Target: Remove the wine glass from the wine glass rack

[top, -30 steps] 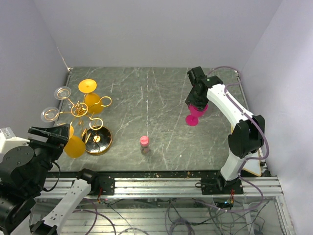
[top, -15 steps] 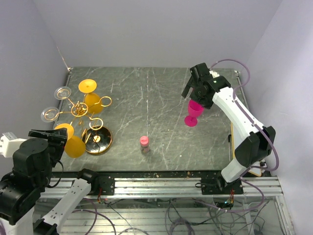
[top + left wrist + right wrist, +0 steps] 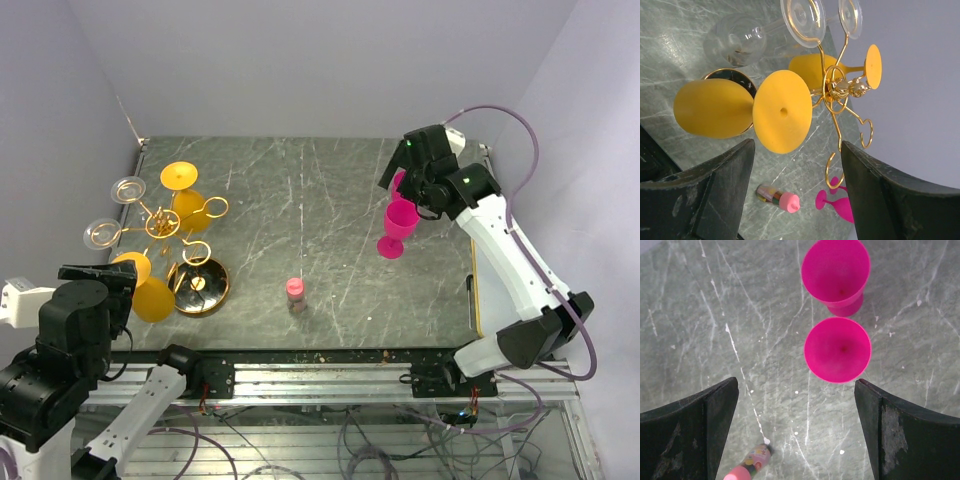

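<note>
The gold wine glass rack (image 3: 162, 224) stands at the table's left on its round base (image 3: 205, 290). It also shows in the left wrist view (image 3: 840, 90). Two yellow wine glasses (image 3: 152, 298) (image 3: 186, 205) and two clear ones (image 3: 128, 188) hang from its arms. My left gripper (image 3: 105, 282) is open and empty just short of the nearest yellow glass (image 3: 712, 107), whose foot (image 3: 782, 111) faces the jaws (image 3: 797, 160). My right gripper (image 3: 408, 192) (image 3: 796, 385) is open and empty above two pink wine glasses (image 3: 838, 349) (image 3: 836, 270) standing upright on the right.
A small bottle with a pink cap (image 3: 295, 292) stands near the table's front middle and also shows in the right wrist view (image 3: 747, 465). Walls close the left, back and right sides. The metal rail (image 3: 320, 378) runs along the near edge.
My right gripper has risen and drawn back to the right, away from the front pink glass, which stays standing on the table. The left arm has shifted only slightly.
</note>
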`<state>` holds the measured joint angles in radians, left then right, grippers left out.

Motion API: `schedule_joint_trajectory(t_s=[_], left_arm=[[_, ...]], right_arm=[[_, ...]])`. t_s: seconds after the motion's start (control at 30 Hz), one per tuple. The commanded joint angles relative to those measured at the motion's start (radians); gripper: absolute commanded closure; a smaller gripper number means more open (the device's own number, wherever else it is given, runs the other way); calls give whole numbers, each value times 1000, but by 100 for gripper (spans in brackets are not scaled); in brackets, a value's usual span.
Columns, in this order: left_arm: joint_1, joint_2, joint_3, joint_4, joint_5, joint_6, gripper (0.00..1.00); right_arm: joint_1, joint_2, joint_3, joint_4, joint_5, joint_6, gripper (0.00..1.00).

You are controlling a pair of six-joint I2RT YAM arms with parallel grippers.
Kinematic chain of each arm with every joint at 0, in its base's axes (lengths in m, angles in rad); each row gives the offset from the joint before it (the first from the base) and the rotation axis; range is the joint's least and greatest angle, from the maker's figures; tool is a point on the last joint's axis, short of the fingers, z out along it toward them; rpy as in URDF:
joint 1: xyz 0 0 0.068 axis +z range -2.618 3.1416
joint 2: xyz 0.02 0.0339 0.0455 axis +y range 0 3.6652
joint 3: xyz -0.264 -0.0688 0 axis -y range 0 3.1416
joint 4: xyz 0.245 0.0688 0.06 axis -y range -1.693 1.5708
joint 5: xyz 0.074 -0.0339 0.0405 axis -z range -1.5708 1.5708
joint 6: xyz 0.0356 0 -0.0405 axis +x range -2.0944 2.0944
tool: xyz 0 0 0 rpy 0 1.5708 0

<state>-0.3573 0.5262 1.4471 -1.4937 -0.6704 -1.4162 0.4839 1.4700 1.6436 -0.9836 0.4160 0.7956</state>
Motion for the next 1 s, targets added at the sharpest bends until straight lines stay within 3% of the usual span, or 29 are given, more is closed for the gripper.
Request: schedule_joint_trajectory(t_s=[0.0, 0.17, 0.4, 0.53, 0.73, 0.97], left_arm=[[-2, -11, -8, -1, -47, -31, 19], [-2, -40, -12, -2, -43, -24, 14], [-3, -79, -52, -2, -57, -22, 13], [-10, -75, -90, -2, -77, -52, 19], [-49, -9, -116, -1, -142, -172, 21], [-62, 46, -146, -2, -182, -246, 33]], right_arm=[[4, -37, 1, 58, -13, -34, 0], [4, -48, -8, 73, -26, -27, 1], [4, -58, -16, 68, -25, -18, 0], [4, -73, -43, 84, -20, -18, 0], [4, -57, -32, 71, -31, -15, 0], [4, -62, -38, 72, -29, -14, 0]])
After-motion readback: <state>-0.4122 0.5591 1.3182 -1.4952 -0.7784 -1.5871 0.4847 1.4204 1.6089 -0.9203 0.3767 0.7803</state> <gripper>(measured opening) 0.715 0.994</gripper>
